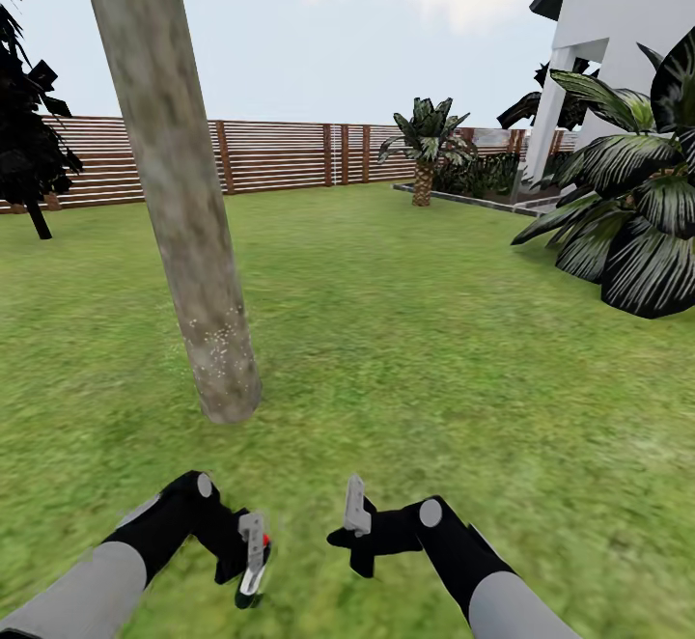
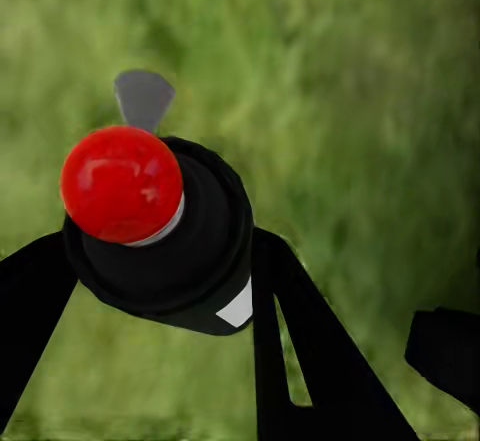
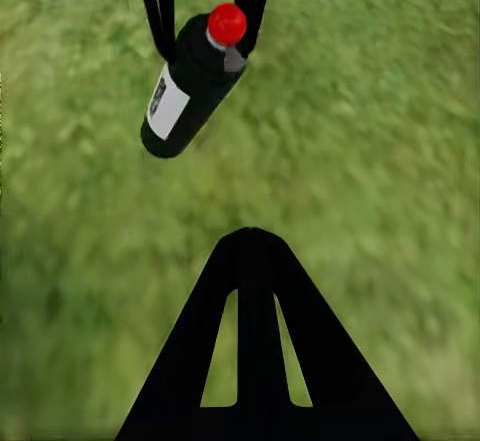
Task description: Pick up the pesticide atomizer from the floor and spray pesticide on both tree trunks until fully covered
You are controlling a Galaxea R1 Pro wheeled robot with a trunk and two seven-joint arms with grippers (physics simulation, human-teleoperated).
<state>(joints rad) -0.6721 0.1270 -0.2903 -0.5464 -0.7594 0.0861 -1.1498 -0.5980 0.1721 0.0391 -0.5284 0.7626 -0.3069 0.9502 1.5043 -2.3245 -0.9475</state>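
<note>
Pesticide atomizer (image 3: 193, 81) hangs clamped in the left claw (image 1: 253, 554) over grass (image 1: 434, 349) near a tree (image 1: 183, 205); right claw (image 1: 355, 509) empty.

A slatted wooden fence (image 1: 280, 152) borders the lawn (image 1: 434, 330).

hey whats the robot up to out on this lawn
A two-armed robot stands on grass in a fenced garden, facing a tree trunk just ahead, to its left. Its left claw grips the pesticide atomizer, a dark bottle with a red top and a white label, held low over the lawn. The right claw holds nothing, and its fingers look closed. Pale speckles mark the lower part of the trunk. A palm stands further back by the fence.
</note>
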